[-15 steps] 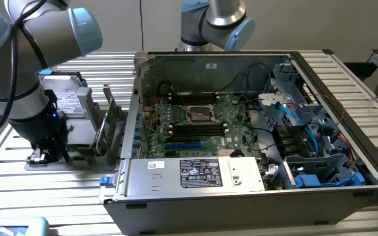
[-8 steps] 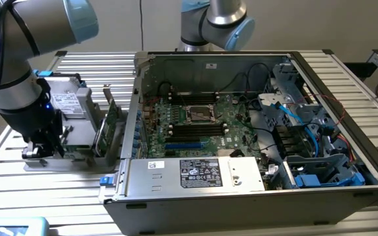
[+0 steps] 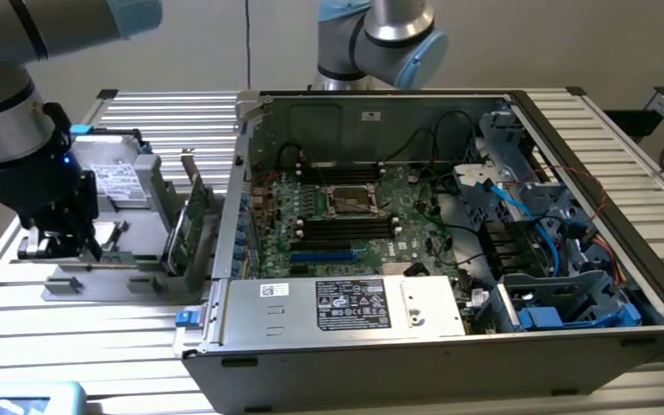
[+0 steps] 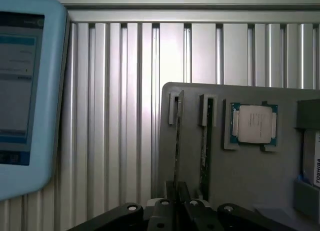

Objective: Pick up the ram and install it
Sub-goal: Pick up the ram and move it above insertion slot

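Observation:
The ram [image 4: 176, 151] hangs on edge, lifted out of a slot of the grey parts holder [image 4: 240, 176], seen as a thin dark-green strip. My gripper [image 4: 176, 196] sits directly over its near end, with the fingers [image 4: 169, 193] pressed against both faces, shut on it and holding it clear of the slot. A second stick [image 4: 204, 151] stands in the neighbouring slot. In the exterior view my gripper [image 3: 61, 249] hangs low over the holder [image 3: 113, 281] at the exterior view's left, beside the open computer case [image 3: 424, 233]. The motherboard's black memory slots [image 3: 344, 226] lie near the processor socket [image 3: 353, 201].
A processor [image 4: 252, 123] and a hard drive [image 4: 312, 163] sit in the holder. One taller green card stands between my gripper and the case wall. A blue-framed tablet [image 4: 22, 91] lies on the slatted table [image 4: 120, 116]. Cables and drive cages [image 3: 563, 303] crowd the case's far side.

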`<state>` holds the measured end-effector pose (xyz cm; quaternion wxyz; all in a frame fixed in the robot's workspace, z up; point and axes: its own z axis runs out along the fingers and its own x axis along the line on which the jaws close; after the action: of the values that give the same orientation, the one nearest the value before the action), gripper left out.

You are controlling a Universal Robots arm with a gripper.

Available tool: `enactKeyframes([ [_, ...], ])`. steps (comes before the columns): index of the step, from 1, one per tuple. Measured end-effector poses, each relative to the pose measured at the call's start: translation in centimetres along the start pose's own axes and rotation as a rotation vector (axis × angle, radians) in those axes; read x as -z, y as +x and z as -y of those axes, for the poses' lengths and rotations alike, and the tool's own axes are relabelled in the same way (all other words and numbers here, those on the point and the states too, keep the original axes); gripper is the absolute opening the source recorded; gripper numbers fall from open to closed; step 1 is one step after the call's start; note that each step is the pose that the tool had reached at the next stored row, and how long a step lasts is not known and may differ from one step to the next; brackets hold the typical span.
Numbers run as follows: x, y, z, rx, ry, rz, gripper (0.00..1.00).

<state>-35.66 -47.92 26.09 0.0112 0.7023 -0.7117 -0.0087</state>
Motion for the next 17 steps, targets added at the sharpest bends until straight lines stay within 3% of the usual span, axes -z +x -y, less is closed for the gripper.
enactKeyframes([
  [10,4.54,0.2,0.28,0.0,-0.0007,-0.0005,0.14],
  [17,7.8,0.7,2.02,0.0,-0.0026,-0.0006,0.14],
])
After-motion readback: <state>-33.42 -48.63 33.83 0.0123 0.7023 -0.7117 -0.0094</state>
